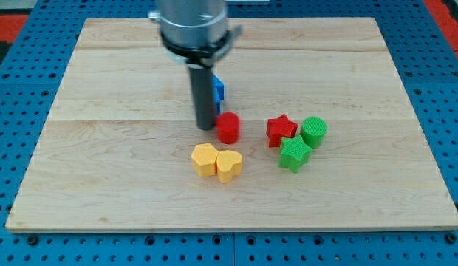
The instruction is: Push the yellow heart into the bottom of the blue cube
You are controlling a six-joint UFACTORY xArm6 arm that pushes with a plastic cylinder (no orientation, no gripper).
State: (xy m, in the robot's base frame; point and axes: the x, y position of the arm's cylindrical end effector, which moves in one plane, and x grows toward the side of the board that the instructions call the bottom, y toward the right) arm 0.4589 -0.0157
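Blocks: all on the wooden board
Tip: rod's lower end, just left of the red cylinder, above the yellow pair
Claw: none, plain rod only, so open or closed cannot be told
Yellow heart: below the tip, touching the yellow hexagon on its left
Blue cube: mostly hidden behind the rod, above the red cylinder
Red star: beside the green star and green cylinder
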